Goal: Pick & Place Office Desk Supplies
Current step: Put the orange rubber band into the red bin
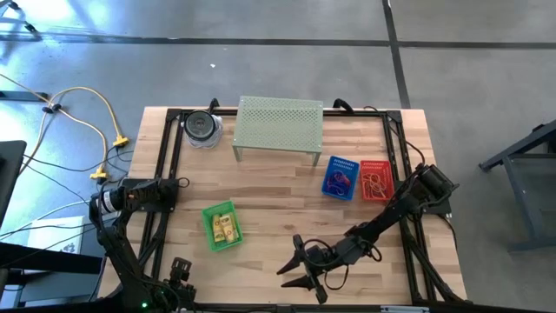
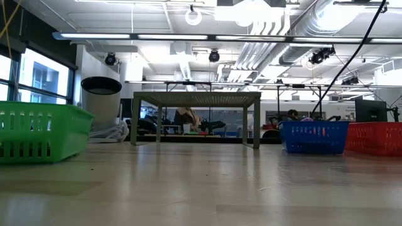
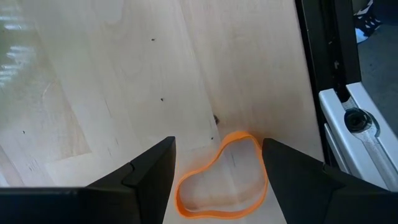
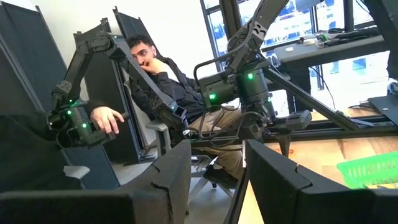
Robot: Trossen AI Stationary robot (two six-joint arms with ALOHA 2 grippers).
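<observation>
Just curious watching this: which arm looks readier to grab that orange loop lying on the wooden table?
Left. The thin orange rubber loop lies right between its open jaws; the right gripper points away toward the room.

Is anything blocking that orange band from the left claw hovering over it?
Nothing visible does. In the left wrist view the orange loop lies flat on bare wooden table, right between the left gripper's open fingers, with no other object over or beside it.

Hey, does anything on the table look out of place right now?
Yes. One orange loop lies loose on the bare wood between the open fingers of the left gripper, near the table's edge, not in the green basket, blue basket or red basket.
</observation>
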